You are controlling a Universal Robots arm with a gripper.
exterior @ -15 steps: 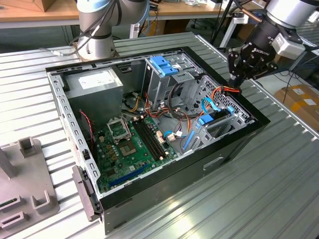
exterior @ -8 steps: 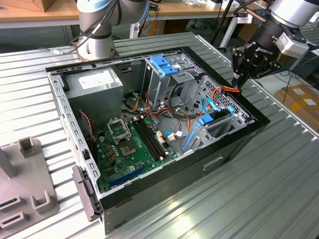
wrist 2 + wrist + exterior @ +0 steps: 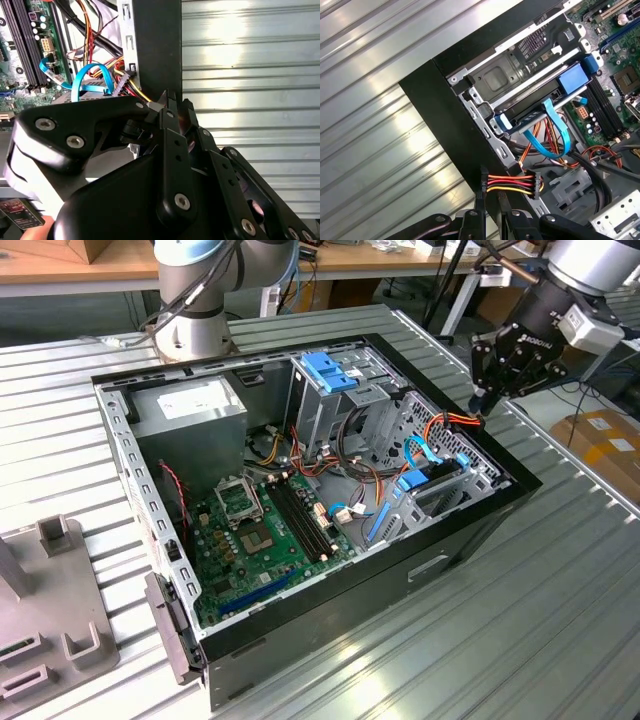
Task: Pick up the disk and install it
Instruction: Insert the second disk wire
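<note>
The disk (image 3: 530,102), dark and flat with bright blue rails, lies in the drive bay at the corner of the open computer case (image 3: 480,525); its blue rail (image 3: 411,481) shows in the exterior view, and a blue data cable (image 3: 550,135) loops from it. My gripper (image 3: 483,400) hovers over the case's black edge toward the exterior view's right. Its fingertips (image 3: 483,192) stand close together and slightly parted at the red, yellow and black wires of a power cable (image 3: 512,183), whose black plug (image 3: 534,183) hangs free. In the second wrist view my gripper (image 3: 176,102) meets those wires at the case wall.
Inside the case are a green motherboard (image 3: 265,530), a grey power supply box (image 3: 190,410) and a blue slotted bracket (image 3: 325,370). The arm's base (image 3: 195,325) stands behind the case. A grey fixture (image 3: 55,610) sits at the exterior view's left on the ribbed metal table (image 3: 540,620).
</note>
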